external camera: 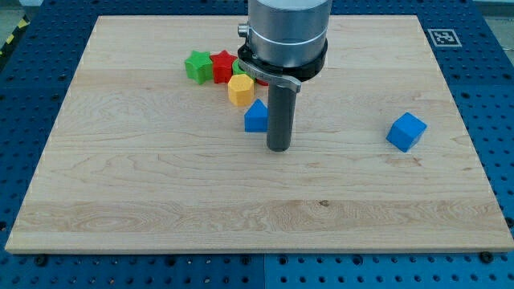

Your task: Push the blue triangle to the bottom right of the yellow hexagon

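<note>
My tip (279, 148), a bare dark rod holding nothing, sits just right of the small blue triangle block (255, 117), which touches the yellow hexagon block (240, 90) up-left of me.

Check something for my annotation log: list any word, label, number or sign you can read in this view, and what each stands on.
No readable words, brands or numbers anywhere.
Black-and-white square marker on the blue surface beside the wooden board, just off its corner in the view's top right: a coded pattern, not text.
Blue triangle, yellow hexagon, blue cube, red block, green block: no print.
My tip, just right of the blue triangle: unmarked.
</note>
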